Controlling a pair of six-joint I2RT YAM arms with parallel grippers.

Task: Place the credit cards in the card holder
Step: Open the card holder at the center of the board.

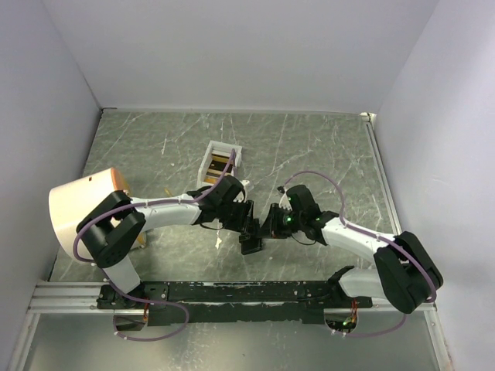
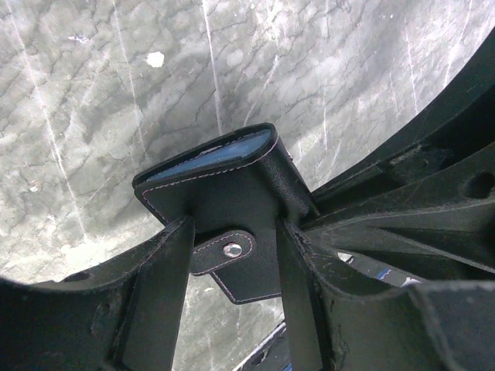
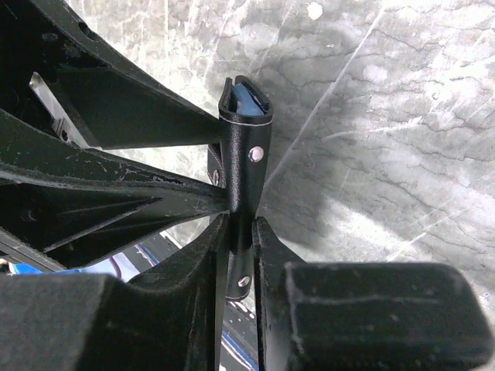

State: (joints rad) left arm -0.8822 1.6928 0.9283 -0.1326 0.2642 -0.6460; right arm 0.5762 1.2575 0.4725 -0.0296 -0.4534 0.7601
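The card holder [image 1: 251, 244] is black outside with pale blue showing in its open top edge. It hangs in the air between the two grippers, above the marble table. My right gripper [image 3: 241, 224] is shut on it and pinches its lower part across the thickness [image 3: 246, 147]. My left gripper [image 2: 236, 220] has its fingers [image 2: 166, 286] spread apart, with the tips against the holder's outer face [image 2: 232, 185] beside the snap strap. The credit cards [image 1: 220, 164], gold-tan and dark, stand in a white box at the back. Both grippers [image 1: 246, 224] [image 1: 268, 226] meet mid-table.
The white box [image 1: 209, 157] stands behind the left arm. A large peach-and-white cylinder [image 1: 77, 209] sits at the left edge by the left arm's elbow. The black mounting rail [image 1: 232, 292] runs along the near edge. White walls close in the table.
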